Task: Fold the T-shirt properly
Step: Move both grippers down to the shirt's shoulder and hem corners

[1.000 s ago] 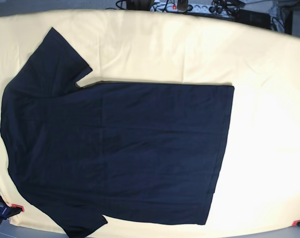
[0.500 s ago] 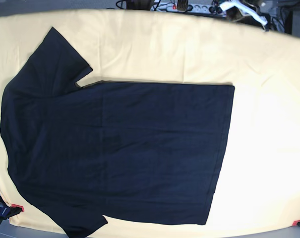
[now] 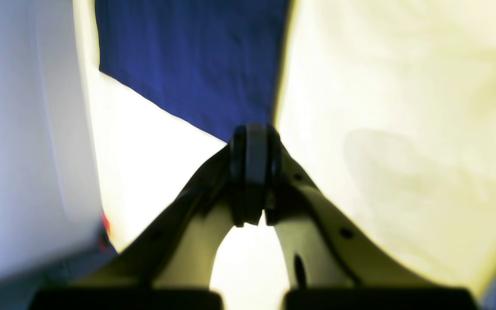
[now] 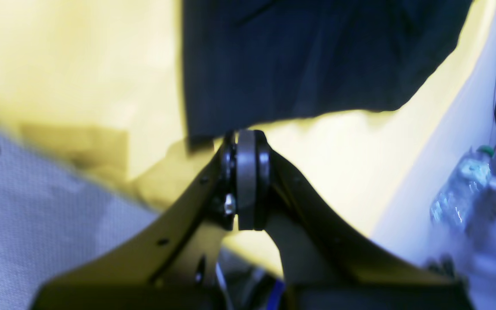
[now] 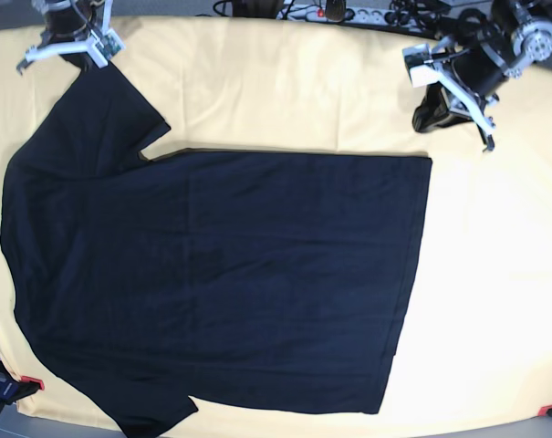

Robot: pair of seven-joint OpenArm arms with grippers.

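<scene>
The T-shirt (image 5: 221, 274) is plain black in the base view, with no print showing; in the left wrist view its fabric reads deep blue. The cloth (image 5: 494, 274) under it is a pale, unpatterned yellow. Small red clips (image 5: 31, 382) show at its near corners. The left gripper (image 3: 254, 172) has black pads on black fingers (image 3: 317, 241). At far right in the right wrist view stands a clear bottle (image 4: 461, 198) with a green cap.

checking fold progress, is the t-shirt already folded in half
No, the T-shirt lies spread flat on the yellow cloth, both sleeves out.
</scene>
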